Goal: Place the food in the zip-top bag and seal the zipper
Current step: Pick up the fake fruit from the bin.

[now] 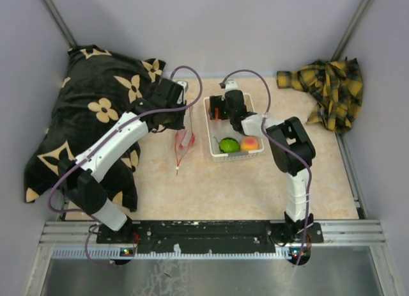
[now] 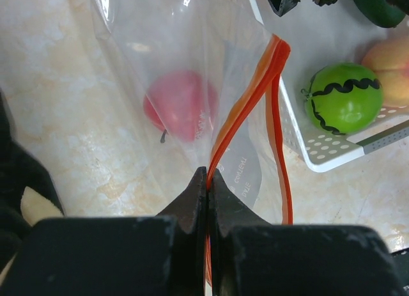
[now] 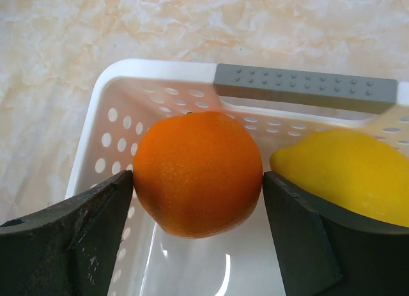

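Left arm's fingers (image 2: 195, 197) are fully closed, pinching one lip of the zipper (image 2: 246, 98). The other lip sags loose to the right, so the zip-top bag (image 2: 192, 40) has its mouth parted toward the white basket (image 2: 300, 139). Bag lies about mid-table (image 1: 255, 187), toward the far edge, just left of the basket. Red apple (image 2: 181, 104) is already inside the bag. Right arm's fingers (image 3: 89, 232) are spread wide inside the basket, one pad on each side of the orange (image 3: 198, 171); it looks like a grip. Lemon (image 3: 348, 174) sits just beside the orange on the right. Watermelon (image 2: 344, 96) and peach (image 2: 390, 66) are at the basket's near end, and a dark green piece, likely the avocado (image 2: 377, 3), is cut off by the frame. Step in hand, I'd judge, is carrying the orange to the bag. To do it well, lift straight up so it clears the basket wall without nudging the lemon. The left arm should hold its lip high and taut so the mouth gapes. Release low, past both strips, so the orange settles by the apple. Main risk is the slack lip folding across the opening. Table is smooth beige marble-look, so round fruit would roll if dropped. Black flowered cushion (image 1: 89, 117) lies along the left edge, a yellow plaid cloth (image 1: 329, 91) at the far right corner, and a metal rail (image 1: 217, 232) along the near edge. Pale walls all round.
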`<action>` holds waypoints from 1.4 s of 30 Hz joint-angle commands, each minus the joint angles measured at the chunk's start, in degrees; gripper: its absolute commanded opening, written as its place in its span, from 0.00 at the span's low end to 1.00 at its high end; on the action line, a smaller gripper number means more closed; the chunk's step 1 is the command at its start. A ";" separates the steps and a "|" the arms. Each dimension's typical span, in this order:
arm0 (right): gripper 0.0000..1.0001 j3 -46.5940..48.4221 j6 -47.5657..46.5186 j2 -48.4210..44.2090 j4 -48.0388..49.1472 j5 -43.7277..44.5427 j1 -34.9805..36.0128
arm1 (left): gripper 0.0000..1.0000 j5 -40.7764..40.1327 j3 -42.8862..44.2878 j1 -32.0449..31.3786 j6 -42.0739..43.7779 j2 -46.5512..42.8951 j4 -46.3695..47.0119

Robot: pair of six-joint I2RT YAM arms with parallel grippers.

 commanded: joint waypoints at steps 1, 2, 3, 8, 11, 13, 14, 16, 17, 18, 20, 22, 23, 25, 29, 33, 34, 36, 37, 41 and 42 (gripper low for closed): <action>0.82 4.32 -0.38 2.52 2.80 -1.45 -0.53 | 0.00 -2.40 1.79 -0.07 0.86 -2.38 -0.88; 0.82 4.79 -0.61 3.13 1.92 -2.10 -0.52 | 0.00 -3.12 2.53 -0.14 0.86 -2.60 -1.37; 0.82 5.33 -0.75 3.65 1.16 -2.48 -0.59 | 0.00 -4.03 3.10 -0.27 0.90 -2.91 -2.03; 0.76 3.23 0.03 3.06 1.58 -2.74 -0.68 | 0.00 -11.58 6.13 -2.55 1.75 -4.20 -5.08; 0.69 1.13 0.28 1.15 2.82 -3.72 -0.94 | 0.00 -16.63 8.78 -4.77 2.10 -3.89 -7.96; 0.66 -0.09 0.01 -0.51 2.25 -4.36 -1.05 | 0.00 -19.97 10.59 -6.10 2.21 -3.44 -10.17; 0.65 -0.88 -0.25 -1.68 1.98 -4.74 -1.05 | 0.00 -21.51 11.32 -6.50 2.30 -3.22 -11.29; 0.64 -2.79 -0.93 -4.11 1.21 -5.88 -1.05 | 0.00 -23.74 12.40 -6.94 2.37 -2.93 -12.64; 0.62 -3.64 -1.30 -5.41 0.41 -6.11 -1.02 | 0.00 -24.42 12.81 -7.06 2.50 -2.91 -12.94; 0.61 -4.43 -1.54 -6.48 -0.83 -6.19 -1.01 | 0.00 -24.92 13.06 -7.09 2.55 -2.96 -13.15; 0.61 -5.59 -2.30 -8.72 -3.91 -6.67 -1.05 | 0.00 -25.64 13.22 -7.18 2.76 -3.16 -13.07; 0.60 -6.39 -2.80 -10.45 -7.58 -6.76 -1.01 | 0.00 -26.31 13.22 -7.27 3.01 -3.06 -12.98; 0.60 -6.91 -3.06 -11.54 -9.25 -6.75 -1.05 | 0.00 -26.50 13.22 -7.35 3.03 -2.80 -13.08; 0.60 -7.38 -3.44 -12.59 -12.66 -6.30 -1.05 | 0.00 -26.45 13.14 -7.50 3.03 -2.22 -13.21; 0.64 -6.97 -4.23 -11.88 -17.23 -4.06 -1.05 | 0.00 -25.23 11.70 -7.65 3.05 -1.13 -12.15; 0.69 -6.18 -5.06 -9.64 -17.81 -4.11 -1.05 | 0.00 -23.18 10.33 -7.71 3.33 -0.08 -10.28; 0.70 -6.18 -5.12 -9.22 -17.42 -4.21 -1.05 | 0.00 -22.62 9.99 -7.70 3.44 0.25 -9.82; 0.72 -6.18 -5.21 -8.32 -16.83 -4.19 -1.05 | 0.00 -21.47 9.54 -7.66 3.47 1.01 -9.34; 0.73 -6.26 -5.25 -7.95 -16.34 -4.15 -1.05 | 0.00 -21.14 9.20 -7.69 3.51 1.30 -8.76; 0.73 -6.02 -5.37 -6.37 -15.89 -4.71 -1.10 | 0.00 -19.41 9.15 -7.53 3.70 2.94 -7.81; 0.71 -6.05 -5.45 -6.21 -15.88 -4.74 -1.14 | 0.00 -18.80 9.80 -7.53 3.54 3.39 -8.13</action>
